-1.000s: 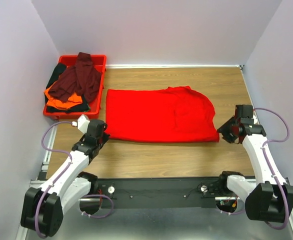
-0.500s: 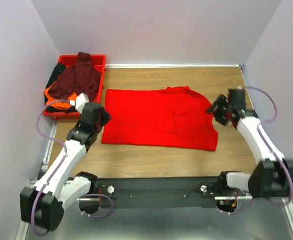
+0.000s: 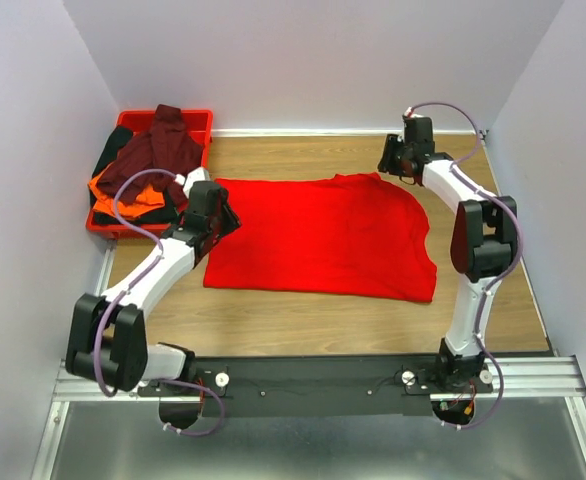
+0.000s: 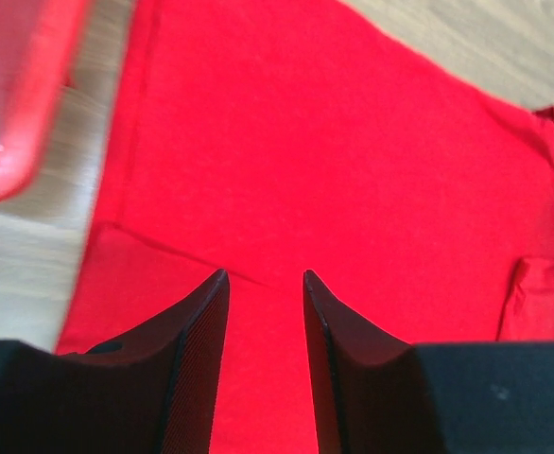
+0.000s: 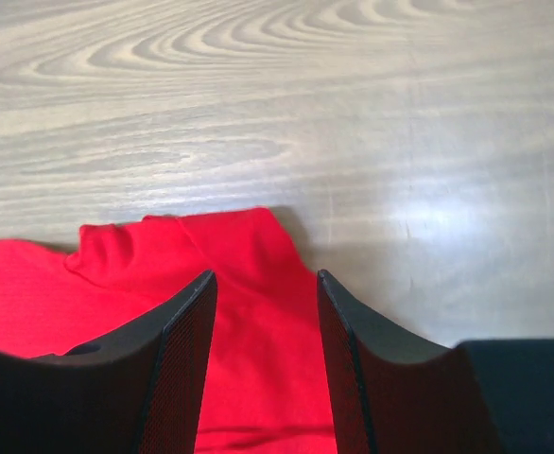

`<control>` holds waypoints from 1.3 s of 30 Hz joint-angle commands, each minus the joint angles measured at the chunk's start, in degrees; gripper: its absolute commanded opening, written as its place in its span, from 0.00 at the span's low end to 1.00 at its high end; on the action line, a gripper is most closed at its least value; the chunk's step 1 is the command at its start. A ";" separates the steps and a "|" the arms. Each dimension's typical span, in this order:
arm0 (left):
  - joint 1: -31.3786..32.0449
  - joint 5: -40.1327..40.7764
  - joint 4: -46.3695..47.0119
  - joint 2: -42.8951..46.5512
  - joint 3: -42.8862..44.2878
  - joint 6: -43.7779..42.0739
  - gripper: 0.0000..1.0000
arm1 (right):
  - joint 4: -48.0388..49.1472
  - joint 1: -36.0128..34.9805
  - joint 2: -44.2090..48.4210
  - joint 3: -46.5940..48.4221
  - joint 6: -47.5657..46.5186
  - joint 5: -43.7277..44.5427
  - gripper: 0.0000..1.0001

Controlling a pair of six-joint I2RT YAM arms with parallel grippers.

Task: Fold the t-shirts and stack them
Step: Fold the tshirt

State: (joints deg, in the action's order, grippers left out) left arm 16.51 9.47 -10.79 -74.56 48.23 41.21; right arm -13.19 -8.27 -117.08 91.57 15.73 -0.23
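— Bright red t-shirt (image 3: 323,235): how do the fingers stand to it?

— Left fingers (image 4: 197,359) are apart, low over its left end, cloth showing in the gap. Right fingers (image 5: 178,359) are apart too, over the far right corner, where a small red tip (image 5: 192,236) runs out onto bare wood. Neither pair has closed on anything. Whether they touch the cloth, I cannot tell.

— And the shirt itself?

— Spread flat in the middle of the worktop (image 3: 373,310), with a seam line (image 4: 164,251) crossing just ahead of the left fingers.

— How will it handle?

— Soft, light and limp, I judge. It should sag wherever it isn't held and may slide on the smooth wood. Pinching right at the far edge, one corner for each pair, looks best, with enough cloth between the fingers that it doesn't slip out.

— Anything in the way?

— The red tray (image 3: 198,120) sits just beside the shirt's left end, near the left fingers. In it lie the maroon t-shirt (image 3: 158,160), the orange t-shirt (image 3: 118,190) and the black t-shirt (image 3: 108,155), all heaped together.
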 commanded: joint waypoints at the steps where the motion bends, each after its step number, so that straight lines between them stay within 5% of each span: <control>1: -0.08 -6.65 5.33 -4.35 -0.06 1.24 0.44 | 1.33 -1.30 -3.76 4.58 -8.33 -4.34 0.53; 23: 2.12 -6.31 7.45 -19.48 1.34 3.79 0.40 | 0.71 -4.82 -11.16 7.75 -14.41 7.26 0.47; 33: 2.30 -6.05 7.01 -21.32 0.64 4.14 0.39 | 0.80 -4.73 -11.51 8.10 -12.30 7.96 0.04; 39: 2.30 -5.52 6.48 -21.85 -0.06 4.49 0.39 | 0.80 -4.65 -9.40 7.04 -8.79 12.97 0.00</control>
State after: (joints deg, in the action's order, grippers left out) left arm 18.50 2.33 -3.92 -95.26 49.17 45.30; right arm -12.88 -13.02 -127.72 98.19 3.97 7.46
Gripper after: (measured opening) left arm 0.391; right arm 0.008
